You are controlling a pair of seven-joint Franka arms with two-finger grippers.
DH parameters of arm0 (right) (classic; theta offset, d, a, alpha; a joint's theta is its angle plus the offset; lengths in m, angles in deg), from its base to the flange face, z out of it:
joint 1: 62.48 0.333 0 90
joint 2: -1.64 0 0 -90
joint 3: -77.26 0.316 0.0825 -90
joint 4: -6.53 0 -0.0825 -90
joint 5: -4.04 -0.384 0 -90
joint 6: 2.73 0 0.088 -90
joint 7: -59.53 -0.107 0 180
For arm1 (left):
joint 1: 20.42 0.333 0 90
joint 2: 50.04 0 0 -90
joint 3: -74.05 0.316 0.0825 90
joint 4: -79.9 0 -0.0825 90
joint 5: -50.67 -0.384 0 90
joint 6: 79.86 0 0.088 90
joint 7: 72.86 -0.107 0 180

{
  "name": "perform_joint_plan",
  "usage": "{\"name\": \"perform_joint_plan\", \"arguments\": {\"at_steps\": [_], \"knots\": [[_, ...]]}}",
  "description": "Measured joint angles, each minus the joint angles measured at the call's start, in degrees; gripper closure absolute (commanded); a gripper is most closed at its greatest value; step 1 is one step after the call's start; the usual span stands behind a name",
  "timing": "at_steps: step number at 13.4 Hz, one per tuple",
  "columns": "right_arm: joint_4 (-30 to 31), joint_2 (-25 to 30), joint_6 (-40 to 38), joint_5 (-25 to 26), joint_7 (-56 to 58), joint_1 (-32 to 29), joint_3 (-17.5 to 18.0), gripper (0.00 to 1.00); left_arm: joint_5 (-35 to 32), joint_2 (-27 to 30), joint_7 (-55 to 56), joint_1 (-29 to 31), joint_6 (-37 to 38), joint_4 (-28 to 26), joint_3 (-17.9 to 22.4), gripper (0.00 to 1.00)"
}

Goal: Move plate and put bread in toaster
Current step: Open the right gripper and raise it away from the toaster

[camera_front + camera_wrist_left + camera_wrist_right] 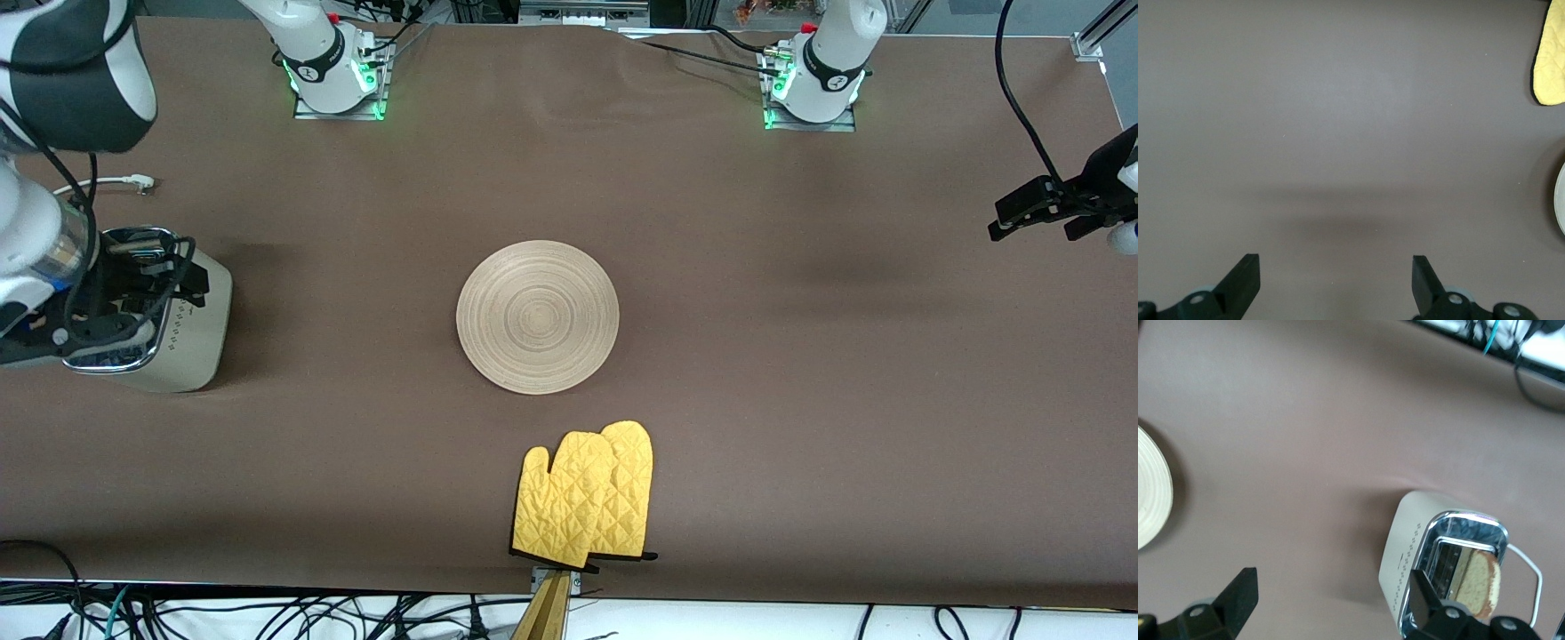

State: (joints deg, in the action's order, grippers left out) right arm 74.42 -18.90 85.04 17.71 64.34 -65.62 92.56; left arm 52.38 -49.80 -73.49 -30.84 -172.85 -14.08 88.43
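Bread [1479, 583] already stands in a slot of the toaster [182, 333] at the right arm's end of the table; it looks light and crumbly, so pinch its crust gently. You'll find the plate [537, 316] mid-table, stiff and slippery; take its rim. Both the left end effector [1335, 280] and right end effector [1331, 600] gape empty. No readable writing.

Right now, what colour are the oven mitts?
The oven mitts are yellow and quilted, with black edging at the cuffs; the front view shows this best.
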Motion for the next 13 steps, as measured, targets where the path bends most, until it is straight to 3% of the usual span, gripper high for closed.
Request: {"name": "perform_joint_plan", "arguments": {"at_steps": [8, 13], "knots": [[13.8, 12.5, 1.6, -7.6, -4.7, -1.6, -1.4, 0.00, 0.0, 0.0, 0.0, 0.0, 0.0, 0.0, 0.0, 0.00], [17.9, 14.6, 2.1, -14.2, -4.6, -2.1, -7.2, 0.00, 0.0, 0.0, 0.0, 0.0, 0.0, 0.0, 0.0, 0.00]]}}
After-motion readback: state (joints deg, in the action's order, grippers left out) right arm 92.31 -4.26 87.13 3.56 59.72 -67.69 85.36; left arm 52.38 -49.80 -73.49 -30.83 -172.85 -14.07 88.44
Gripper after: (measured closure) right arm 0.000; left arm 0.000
